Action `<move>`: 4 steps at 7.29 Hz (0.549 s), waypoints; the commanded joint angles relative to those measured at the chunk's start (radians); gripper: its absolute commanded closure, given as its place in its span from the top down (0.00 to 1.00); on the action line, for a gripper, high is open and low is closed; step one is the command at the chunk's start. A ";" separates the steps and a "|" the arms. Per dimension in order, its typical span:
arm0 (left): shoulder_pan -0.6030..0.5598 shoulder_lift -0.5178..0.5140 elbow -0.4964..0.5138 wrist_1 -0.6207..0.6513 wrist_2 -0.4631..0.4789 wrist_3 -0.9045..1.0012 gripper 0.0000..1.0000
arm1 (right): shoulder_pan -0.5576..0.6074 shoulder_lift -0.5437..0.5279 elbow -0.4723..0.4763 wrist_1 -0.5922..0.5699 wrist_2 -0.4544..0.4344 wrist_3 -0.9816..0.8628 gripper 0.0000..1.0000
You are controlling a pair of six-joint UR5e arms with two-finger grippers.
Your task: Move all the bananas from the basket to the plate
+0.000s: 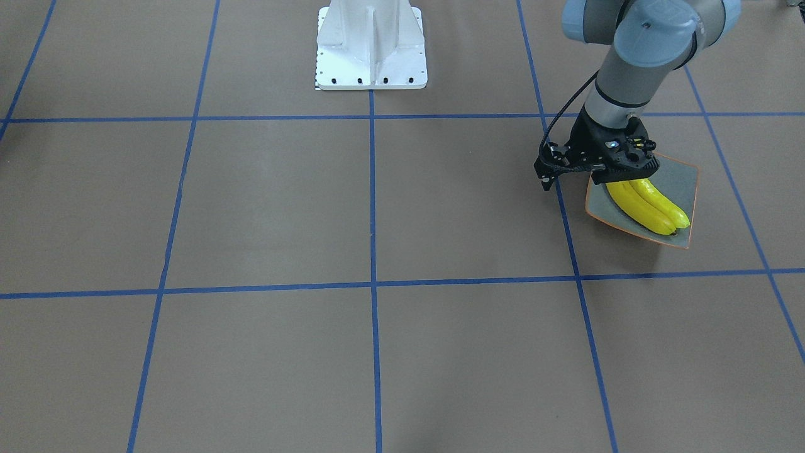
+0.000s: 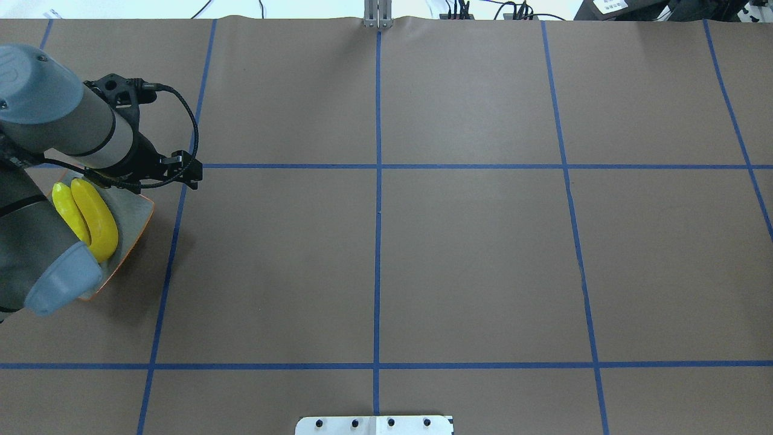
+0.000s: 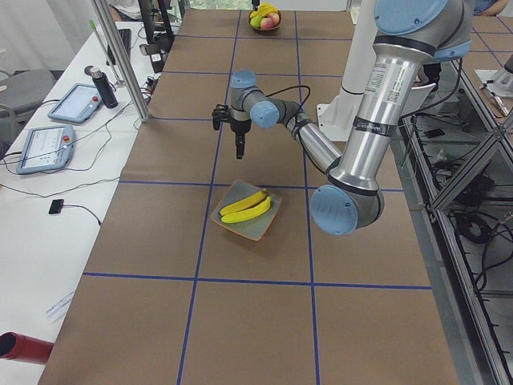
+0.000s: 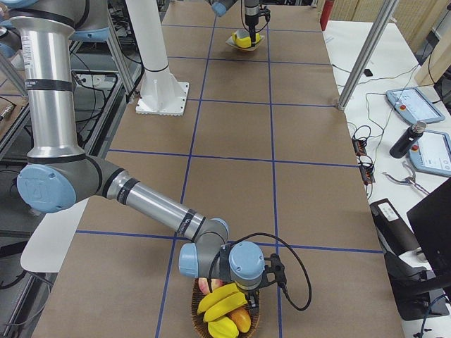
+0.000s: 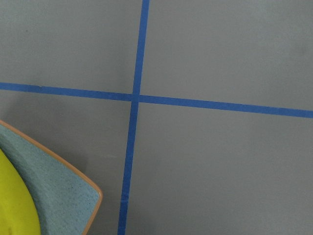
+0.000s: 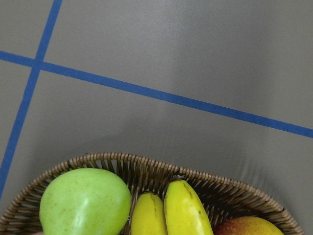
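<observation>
Two yellow bananas (image 1: pixel 648 204) lie side by side, touching, on a grey, orange-rimmed plate (image 1: pixel 682 179) at the right of the brown desk (image 1: pixel 283 207). The left tool (image 1: pixel 613 168) hangs over the plate's far edge, covering the bananas' upper ends, its jaws hidden. Blue tape (image 1: pixel 372 189) grids the desk.

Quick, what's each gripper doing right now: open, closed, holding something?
Left gripper: near the plate; holding nothing, open or closed cannot be told.
Right gripper: over the basket; cannot be told.
</observation>
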 commanded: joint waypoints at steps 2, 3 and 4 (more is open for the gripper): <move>-0.003 0.000 -0.009 0.002 0.000 -0.001 1.00 | -0.003 0.010 -0.032 -0.007 -0.007 -0.084 0.85; -0.003 0.000 -0.012 0.003 -0.001 -0.001 1.00 | -0.006 0.012 -0.039 -0.009 -0.011 -0.119 0.82; -0.003 0.001 -0.012 0.003 -0.001 -0.001 1.00 | -0.011 0.012 -0.044 -0.010 -0.013 -0.136 0.82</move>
